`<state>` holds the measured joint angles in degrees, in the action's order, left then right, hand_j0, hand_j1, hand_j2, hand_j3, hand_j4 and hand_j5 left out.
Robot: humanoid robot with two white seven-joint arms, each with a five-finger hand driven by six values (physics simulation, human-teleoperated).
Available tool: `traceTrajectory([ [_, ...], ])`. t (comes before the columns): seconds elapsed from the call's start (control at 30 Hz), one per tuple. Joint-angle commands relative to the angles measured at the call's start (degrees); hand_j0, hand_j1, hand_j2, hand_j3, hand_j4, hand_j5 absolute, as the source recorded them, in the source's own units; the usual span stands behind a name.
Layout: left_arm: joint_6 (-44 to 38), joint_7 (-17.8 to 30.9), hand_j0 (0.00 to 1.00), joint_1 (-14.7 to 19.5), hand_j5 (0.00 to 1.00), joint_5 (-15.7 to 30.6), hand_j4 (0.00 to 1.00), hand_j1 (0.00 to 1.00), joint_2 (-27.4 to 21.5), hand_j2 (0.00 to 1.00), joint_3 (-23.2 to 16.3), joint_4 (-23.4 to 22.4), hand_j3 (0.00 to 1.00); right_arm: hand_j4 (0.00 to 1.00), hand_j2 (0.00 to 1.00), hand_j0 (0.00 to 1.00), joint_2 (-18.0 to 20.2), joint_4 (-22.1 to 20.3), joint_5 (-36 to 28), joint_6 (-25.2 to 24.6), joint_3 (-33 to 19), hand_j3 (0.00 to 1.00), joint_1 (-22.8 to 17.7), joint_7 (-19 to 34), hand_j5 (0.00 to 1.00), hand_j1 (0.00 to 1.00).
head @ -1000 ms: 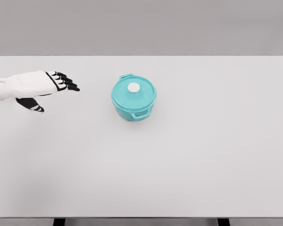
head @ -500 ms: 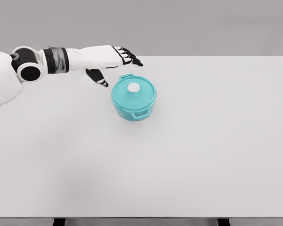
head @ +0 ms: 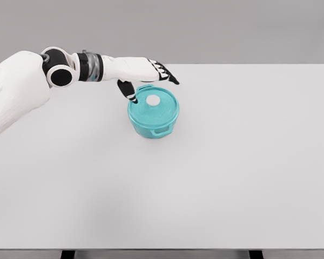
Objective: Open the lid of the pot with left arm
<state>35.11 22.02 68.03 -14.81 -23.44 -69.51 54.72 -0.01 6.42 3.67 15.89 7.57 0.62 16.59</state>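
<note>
At the far left the robot's white upper arm [head: 13, 91] fills the picture's edge, its rounded shell sloping down toward the lower left. From it a black round joint [head: 59, 75] and a grey banded cuff [head: 90, 67] lead on to the white forearm, which stretches rightward above the back part of the white table [head: 232, 183]. The left hand [head: 146, 73] comes next, held out nearly flat with its back upward. Its black-tipped fingers [head: 166, 74] are stretched forward and slightly fanned, pointing to the right, and the thumb [head: 127, 89] hangs down apart from them, so the hand is loose and wide and has hold of nothing. The fingertips reach past the far rim of the pot, and the thumb tip shows just beside the pot's left rim; whether it touches the rim cannot be told from this view. Directly below and a little right of the hand stands the teal pot [head: 153, 116], upright on the table, somewhat left of the middle and in the far half of the tabletop. Its teal lid [head: 162, 109] sits closed on top, with a small white round knob [head: 153, 100] at its centre. One loop handle [head: 163, 130] juts toward the near side and another [head: 144, 87] shows at the far rim, just under the hand. To the right of the pot the tabletop runs on, plain and pale, to the picture's right edge, with a grey wall [head: 248, 29] behind it.
</note>
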Motion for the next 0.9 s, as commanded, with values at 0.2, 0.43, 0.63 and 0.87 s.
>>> traceTrajectory([
  [0.2, -0.11, -0.04, 1.00, 0.00, 1.00, 0.22, 1.00, 1.00, -0.12, 1.00, -0.01, -1.20, 1.00, 1.00, 1.00, 1.00, 0.01, 0.00, 0.02, 0.02, -0.01, 1.00, 0.00, 0.02, 1.00, 1.00],
  [0.43, -0.11, -0.22, 1.00, 0.18, 1.00, 0.31, 1.00, 1.00, -0.21, 1.00, 0.16, -1.20, 1.00, 1.00, 1.00, 1.00, 0.01, 0.00, 0.02, 0.02, -0.01, 1.00, 0.00, 0.02, 1.00, 1.00],
  [0.63, -0.11, 0.13, 1.00, 0.18, 1.00, -1.36, 1.00, 1.00, 0.32, 1.00, -0.72, 1.35, 1.00, 1.00, 1.00, 1.00, 0.01, 0.00, 0.02, 0.02, -0.01, 1.00, 0.00, 0.02, 1.00, 1.00],
  [0.87, -0.11, 0.05, 1.00, 2.20, 1.00, -2.94, 1.00, 1.00, -0.21, 1.00, -3.53, 4.08, 1.00, 1.00, 1.00, 1.00, 0.01, 0.00, 0.02, 0.02, -0.01, 1.00, 0.00, 0.02, 1.00, 1.00],
])
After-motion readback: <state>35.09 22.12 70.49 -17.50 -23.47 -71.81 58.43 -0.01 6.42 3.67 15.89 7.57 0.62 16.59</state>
